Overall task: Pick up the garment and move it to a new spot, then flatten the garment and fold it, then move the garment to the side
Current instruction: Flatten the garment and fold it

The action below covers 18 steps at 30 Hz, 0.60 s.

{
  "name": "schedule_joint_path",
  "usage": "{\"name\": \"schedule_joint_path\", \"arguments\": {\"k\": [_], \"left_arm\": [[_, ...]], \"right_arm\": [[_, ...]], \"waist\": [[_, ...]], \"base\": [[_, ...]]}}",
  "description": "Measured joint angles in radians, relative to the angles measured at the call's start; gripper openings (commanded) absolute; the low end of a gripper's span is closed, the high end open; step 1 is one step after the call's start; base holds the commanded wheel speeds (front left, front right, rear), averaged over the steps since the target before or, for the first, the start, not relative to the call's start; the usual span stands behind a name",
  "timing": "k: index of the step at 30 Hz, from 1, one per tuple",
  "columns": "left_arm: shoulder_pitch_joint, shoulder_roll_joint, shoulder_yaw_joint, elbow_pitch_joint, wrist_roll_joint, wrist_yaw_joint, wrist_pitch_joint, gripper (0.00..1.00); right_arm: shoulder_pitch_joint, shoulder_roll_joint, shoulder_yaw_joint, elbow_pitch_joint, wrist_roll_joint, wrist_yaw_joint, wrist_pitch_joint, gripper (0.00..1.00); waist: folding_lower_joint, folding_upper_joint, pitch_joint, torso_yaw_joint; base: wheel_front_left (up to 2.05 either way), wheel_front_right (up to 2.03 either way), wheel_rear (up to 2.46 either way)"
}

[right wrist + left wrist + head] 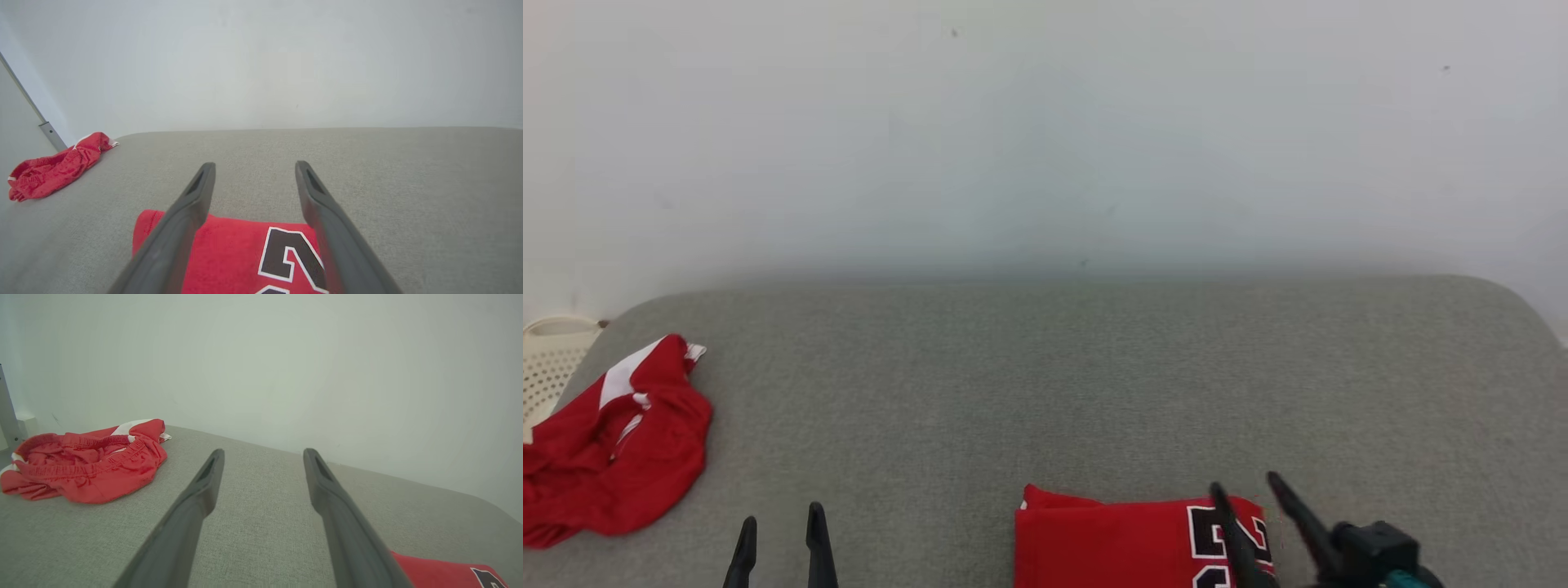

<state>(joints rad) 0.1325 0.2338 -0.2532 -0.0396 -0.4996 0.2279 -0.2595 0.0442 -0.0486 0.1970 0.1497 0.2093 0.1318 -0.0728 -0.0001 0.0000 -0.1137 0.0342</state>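
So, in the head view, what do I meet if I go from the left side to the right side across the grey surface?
crumpled red shorts → left gripper → folded red jersey → right gripper, over the jersey's right end

Garment (229,253) soft matt red cloth, cushion (1045,384) under it v. matt rough grey woven fabric

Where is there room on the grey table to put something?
The back half of the grey table, along the wall, is bare. A smaller gap lies between the crumpled red shorts and the folded red jersey, beside the left pincer. It's crowded around the jersey and the open right pincer.
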Motion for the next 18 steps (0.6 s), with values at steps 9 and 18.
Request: {"name": "schedule_joint_path", "arguments": {"k": [9,18], "left_arm": [[0.006,0.015,0.008,0.087,-0.041,-0.044,0.036,1.00],[0.011,0.027,0.044,0.136,-0.091,-0.084,0.023,1.00]], "right_arm": [[0.081,0.000,-0.172,-0.160,-0.045,0.000,0.074,1.00],[0.083,0.000,-0.277,-0.135,-0.031,0.000,0.090,1.00]], "waist": [[0.0000,0.0000,-0.010,-0.058],[0.0000,0.0000,-0.020,-0.062]], "base": [[0.00,0.00,0.00],[0.00,0.00,0.00]]}}
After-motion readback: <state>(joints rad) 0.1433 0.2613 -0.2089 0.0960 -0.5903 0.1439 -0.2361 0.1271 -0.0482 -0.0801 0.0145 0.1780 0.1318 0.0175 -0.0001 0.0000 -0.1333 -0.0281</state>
